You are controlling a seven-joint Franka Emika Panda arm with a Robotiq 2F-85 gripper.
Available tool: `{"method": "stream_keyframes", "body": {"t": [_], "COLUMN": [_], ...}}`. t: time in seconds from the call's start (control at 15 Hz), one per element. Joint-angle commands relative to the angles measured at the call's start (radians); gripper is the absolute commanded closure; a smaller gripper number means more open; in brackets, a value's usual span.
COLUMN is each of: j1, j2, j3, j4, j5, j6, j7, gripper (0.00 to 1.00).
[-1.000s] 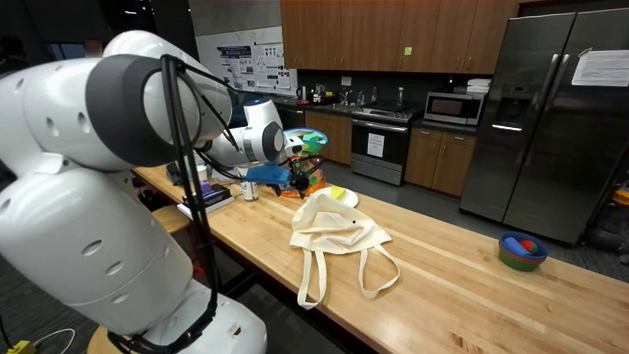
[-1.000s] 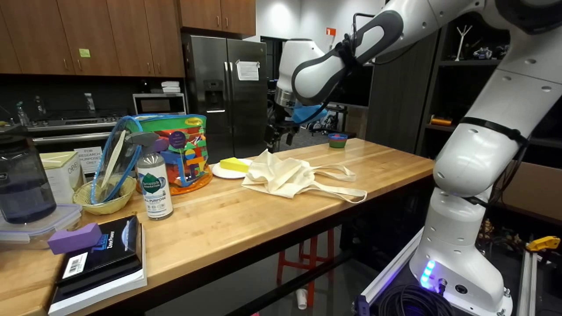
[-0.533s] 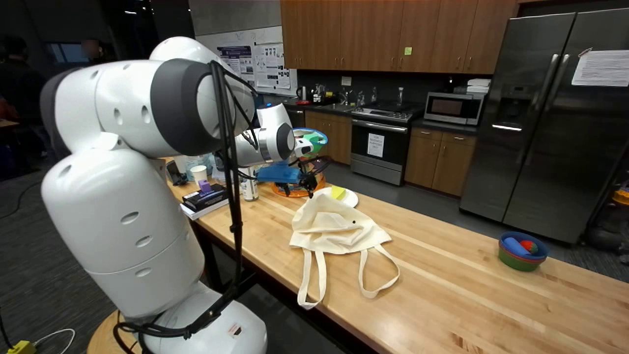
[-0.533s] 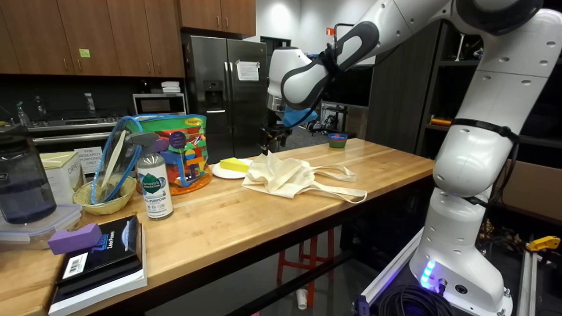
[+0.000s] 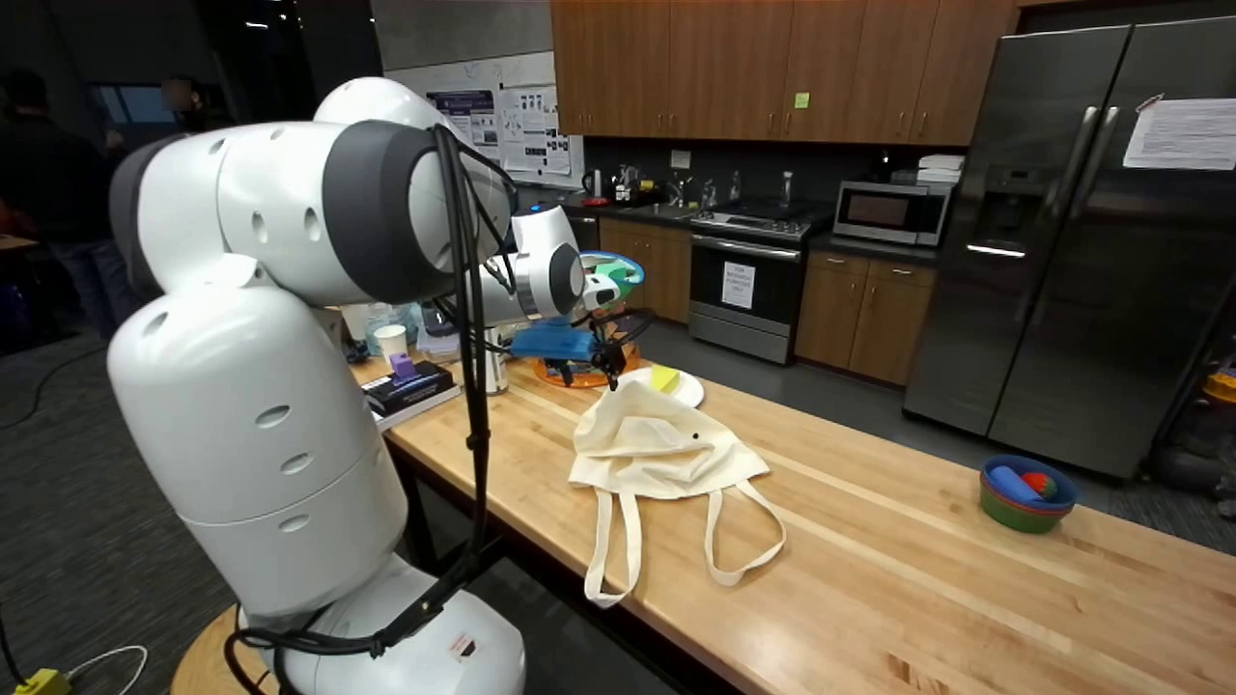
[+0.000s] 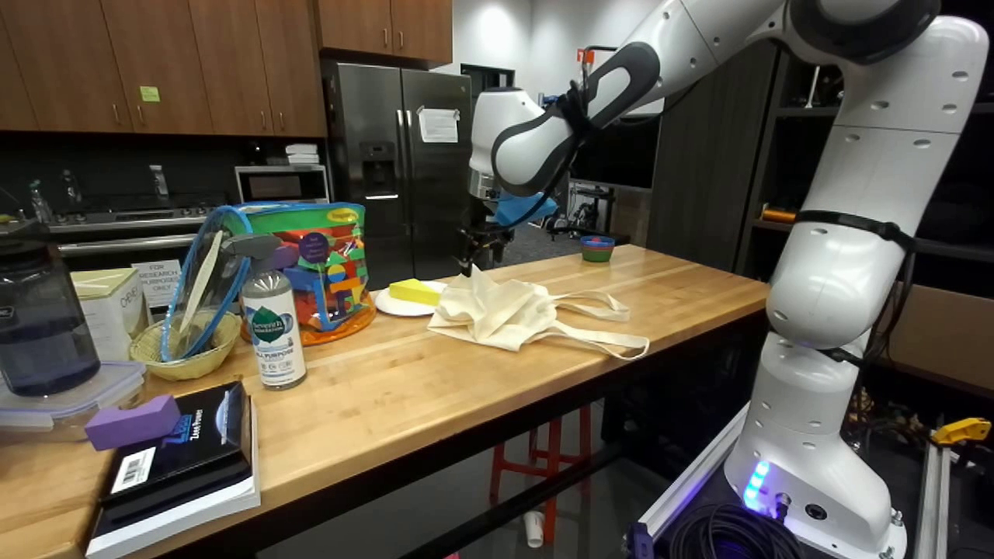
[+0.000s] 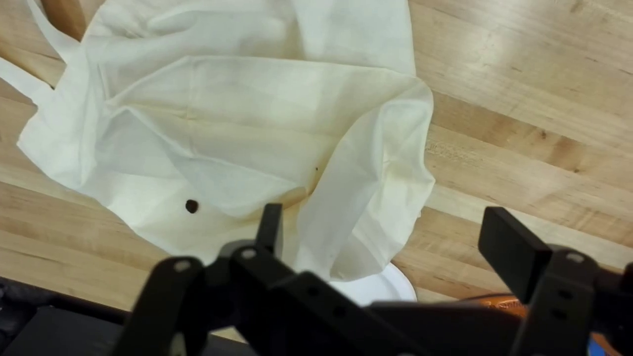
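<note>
A cream cloth tote bag lies crumpled on the wooden table, its straps toward the table's near edge; it also shows in an exterior view and the wrist view. It has a small dark spot. My gripper is open and empty above the end of the bag away from the straps, in both exterior views and the wrist view. A white plate with a yellow block lies beside the bag, partly under its edge in the wrist view; the block is hidden there.
A clear bag of toy blocks stands beyond the plate, near a spray bottle and a wicker basket. Books carry a purple block. Stacked bowls holding blue and red items stand at the table's far end.
The arm has swung over; my gripper has moved right in an exterior view, left and slightly lower in an exterior view, over the bag. The bag, plate and block have not moved.
</note>
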Motion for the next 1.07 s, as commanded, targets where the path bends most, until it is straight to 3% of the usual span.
{"method": "stream_keyframes", "body": {"t": [0.0, 0.47, 1.0], "j1": [0.029, 0.041, 0.037], "j2": [-0.012, 0.038, 0.115], "j3": [-0.021, -0.019, -0.06], "j4": [-0.023, -0.032, 0.004], "j5": [0.017, -0.019, -0.191], "j6": [0.024, 0.082, 0.161], "j7": [-0.003, 0.084, 0.276], "gripper": [0.0, 0.0, 0.0]}}
